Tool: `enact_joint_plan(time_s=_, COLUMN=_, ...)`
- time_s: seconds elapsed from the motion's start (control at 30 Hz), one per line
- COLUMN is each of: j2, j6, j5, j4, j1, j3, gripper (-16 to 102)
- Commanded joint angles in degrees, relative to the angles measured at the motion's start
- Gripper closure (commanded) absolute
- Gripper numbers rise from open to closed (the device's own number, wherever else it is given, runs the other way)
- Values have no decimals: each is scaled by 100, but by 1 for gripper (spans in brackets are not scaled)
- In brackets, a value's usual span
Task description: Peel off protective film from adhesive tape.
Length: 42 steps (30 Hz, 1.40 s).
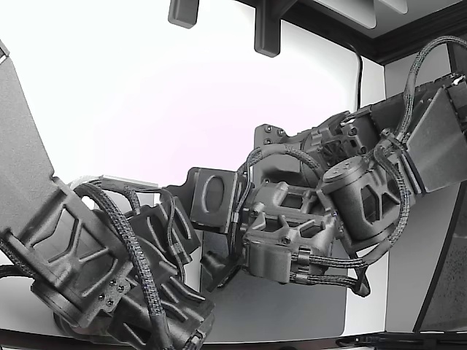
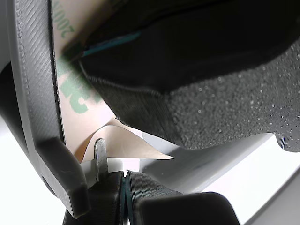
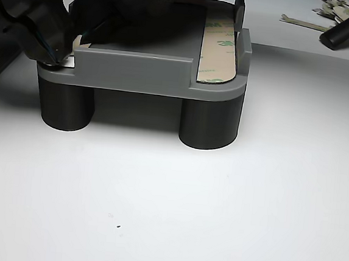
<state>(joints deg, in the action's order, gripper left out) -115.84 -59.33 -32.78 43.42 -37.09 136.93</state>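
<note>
Two tape strips sit in the grey fixture (image 3: 137, 72) on the white bench (image 3: 168, 197); one strip (image 3: 218, 49) still has its printed film on, the other's tan film (image 2: 126, 143) curls up at the jaws, whose state I cannot tell.

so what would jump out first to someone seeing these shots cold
Probably the grey fixture on two dark round feet, standing on the white table in the other view, with a tan adhesive tape strip in its right-hand slot. Next, the black tool working at the fixture's left corner, where the wrist view shows a film corner curling up. Discarded film strips lie far right.
</note>
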Motion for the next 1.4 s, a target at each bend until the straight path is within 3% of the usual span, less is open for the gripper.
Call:
enact_joint_plan(time_s=0.0, j2=-158, j6=62, j5=26, j4=53, j1=44, j3=-141, gripper=97)
enact_joint_plan(time_s=0.63, j2=-220, j6=229, j5=114, j4=316, j1=0, j3=-176, gripper=97)
enact_joint_plan(time_s=1.37, j2=-202, j6=-105, j5=-70, j4=-308, j1=62, j3=88, gripper=97)
